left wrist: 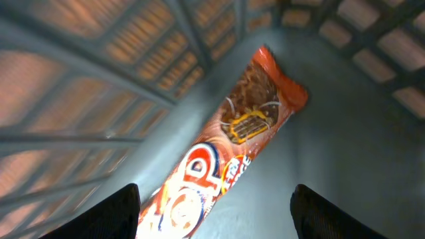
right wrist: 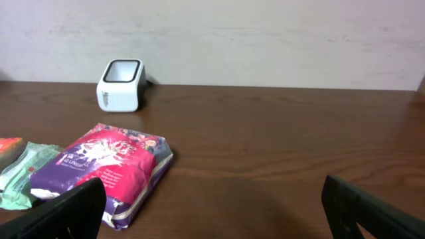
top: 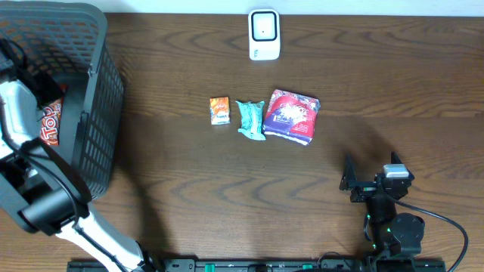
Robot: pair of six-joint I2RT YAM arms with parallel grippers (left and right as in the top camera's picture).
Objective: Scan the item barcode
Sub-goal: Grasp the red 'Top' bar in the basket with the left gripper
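Seemingly the snack bar [left wrist: 246,126] lies on the basket [left wrist: 358,133] floor just beneath the left pincer [left wrist: 216,202], which is spread and holds nothing; it should rise straight up, clear of the mesh walls, before swinging out.

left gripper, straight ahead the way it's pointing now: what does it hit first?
Most likely the long orange snack packet lying on the floor of the dark grey plastic basket; the open jaws of the left gripper frame its near end. Depth is unclear from the wrist view.
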